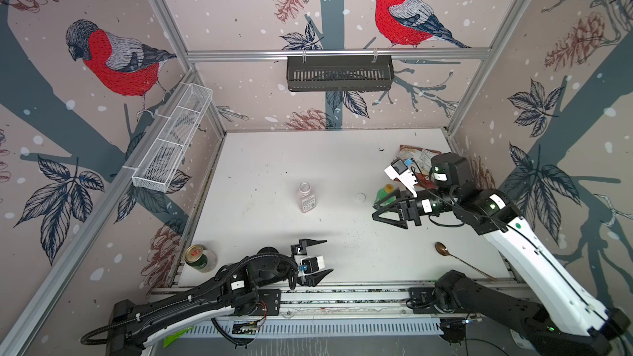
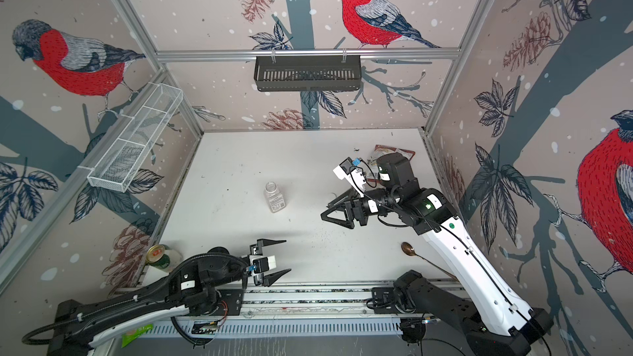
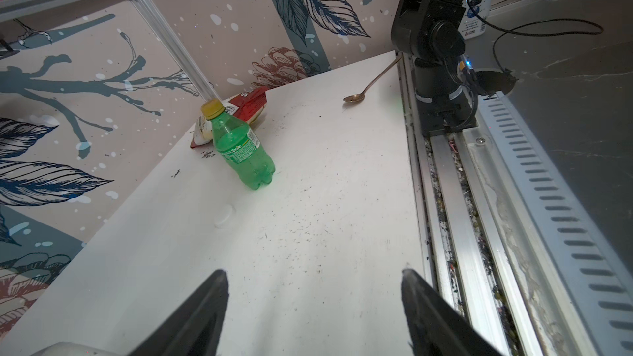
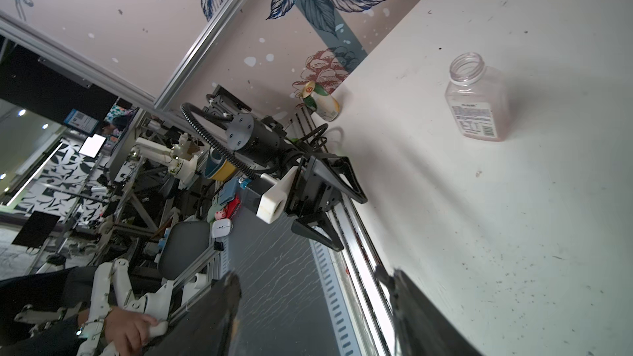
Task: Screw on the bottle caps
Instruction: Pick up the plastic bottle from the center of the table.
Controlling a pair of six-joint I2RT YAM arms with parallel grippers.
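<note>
Left gripper [image 1: 329, 255], right gripper [image 1: 374, 211]: jaws apart, both empty.
Right gripper half-hides green bottle [image 1: 383, 199], which wears orange-yellow cap [image 1: 388, 187], tightness unreadable. Clear bottle [image 1: 306, 198] stands uncapped mid-table [image 1: 257, 166]. White cap [image 1: 360, 197] lies loose between the bottles.

The green bottle [image 3: 241, 157], standing right of the table's [image 3: 325, 200] middle, bears a label [image 3: 239, 149] reading "Sprite"; other print is illegible.
</note>
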